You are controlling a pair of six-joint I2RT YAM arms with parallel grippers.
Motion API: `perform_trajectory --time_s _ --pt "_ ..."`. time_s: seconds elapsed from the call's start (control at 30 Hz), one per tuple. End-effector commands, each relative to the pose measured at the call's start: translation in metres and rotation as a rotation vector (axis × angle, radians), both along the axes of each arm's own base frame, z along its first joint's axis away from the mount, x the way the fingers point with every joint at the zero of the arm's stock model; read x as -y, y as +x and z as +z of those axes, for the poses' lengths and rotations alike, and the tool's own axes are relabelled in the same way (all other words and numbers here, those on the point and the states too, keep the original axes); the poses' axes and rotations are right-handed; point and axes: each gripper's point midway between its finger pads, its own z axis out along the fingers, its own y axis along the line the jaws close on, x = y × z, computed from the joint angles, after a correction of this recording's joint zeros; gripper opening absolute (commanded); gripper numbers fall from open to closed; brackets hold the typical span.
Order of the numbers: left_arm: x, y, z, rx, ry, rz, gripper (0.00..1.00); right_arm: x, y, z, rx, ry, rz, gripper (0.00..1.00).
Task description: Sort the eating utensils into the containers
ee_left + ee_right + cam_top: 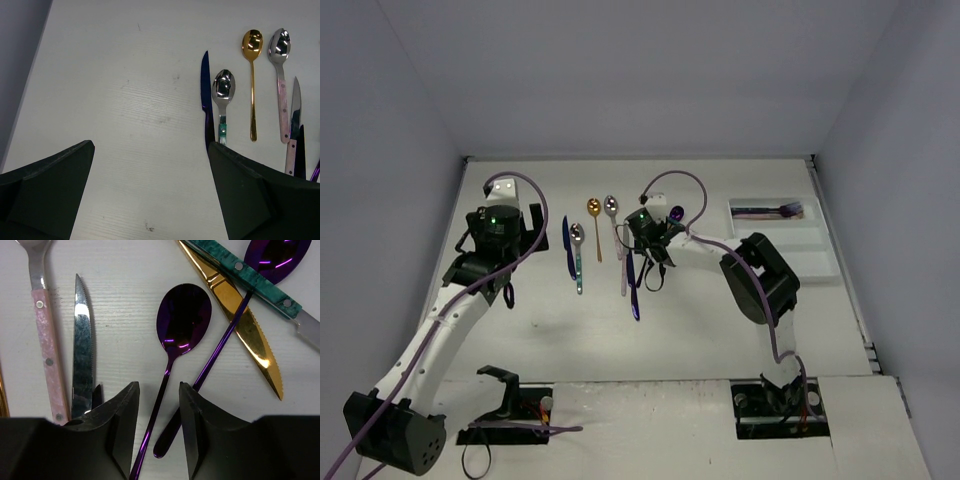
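Note:
My right gripper (159,386) is down over a cluster of eating utensils, its jaws apart on either side of the thin handle of a purple spoon (183,315), with a gap each side. A second purple spoon (280,257) crosses a gold knife (250,335) and a teal-handled knife (252,277). From above, the right gripper (655,238) is mid-table. My left gripper (151,145) is open over bare table, beside a dark blue knife (205,95) and a teal-handled silver spoon (223,90). The white containers tray (800,250) at the right holds a few utensils (772,209) in its far compartment.
A gold spoon (252,50), a pink-handled silver spoon (279,55) and a silver knife (82,340) lie in a row between the arms. A dark knife (634,290) lies nearer the bases. Grey walls close in the table on three sides.

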Motion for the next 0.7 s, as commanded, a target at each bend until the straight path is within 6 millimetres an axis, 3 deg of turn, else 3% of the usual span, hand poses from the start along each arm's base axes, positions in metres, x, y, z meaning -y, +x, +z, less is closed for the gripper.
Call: perform_trajectory --time_s 0.0,0.1,0.3,0.4,0.5,0.6,0.67 --pt "0.0 0.007 0.011 0.039 -0.011 0.006 0.97 -0.003 0.017 0.01 0.054 0.024 -0.081 0.34" --pt "0.0 0.008 0.012 0.043 -0.013 0.005 0.97 -0.006 0.018 -0.002 0.035 0.02 -0.079 0.33" --pt "-0.001 0.007 0.012 0.04 -0.008 0.011 0.97 -0.009 0.014 -0.019 -0.004 0.016 -0.071 0.1" --pt "-0.002 0.006 0.013 0.044 -0.007 0.015 0.97 -0.014 0.016 -0.014 -0.003 0.034 -0.063 0.0" --pt "-0.002 0.006 0.014 0.046 -0.009 0.013 0.97 -0.025 0.022 0.004 0.019 0.079 -0.051 0.0" --pt "-0.001 0.006 0.013 0.044 -0.01 0.012 0.97 -0.037 0.036 0.037 0.078 0.124 -0.042 0.0" --pt "-0.001 0.006 0.012 0.041 -0.009 0.012 0.97 -0.044 0.046 0.07 0.137 0.151 -0.029 0.0"
